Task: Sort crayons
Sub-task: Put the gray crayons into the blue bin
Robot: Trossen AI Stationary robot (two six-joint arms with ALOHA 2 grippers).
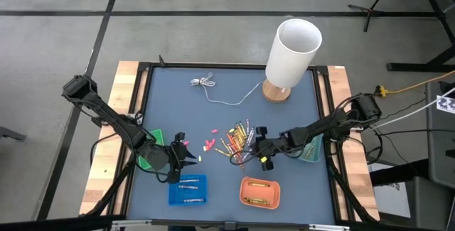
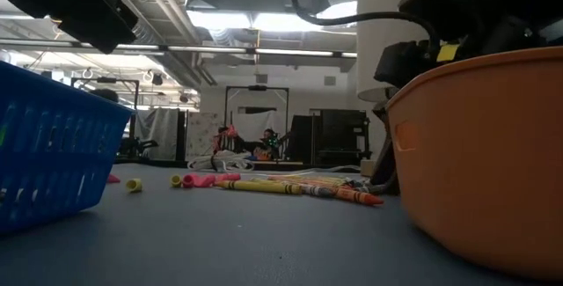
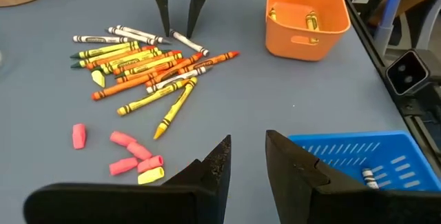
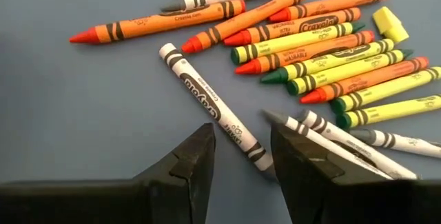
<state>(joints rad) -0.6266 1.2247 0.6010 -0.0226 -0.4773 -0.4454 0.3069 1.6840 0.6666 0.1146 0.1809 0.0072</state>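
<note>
Right end effector (image 4: pixel 240 156), narrowly open and empty, straddles a white crayon (image 4: pixel 210 105) at the pile's edge: pick step. Next, judged: descend, close. Left end effector (image 3: pixel 247 160) waits narrowly open beside the blue tray (image 3: pixel 358 158).

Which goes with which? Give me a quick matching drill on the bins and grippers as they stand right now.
Column 1:
1. blue bin
2. orange bin
3. right gripper
4. left gripper

Column 2:
a. holds yellow crayons
b. open astride a white crayon at the edge of the crayon pile
c. holds white-wrapped crayons
d. open and empty, between the blue bin and the pink pieces

Pairs: 1-c, 2-a, 3-b, 4-d
</note>
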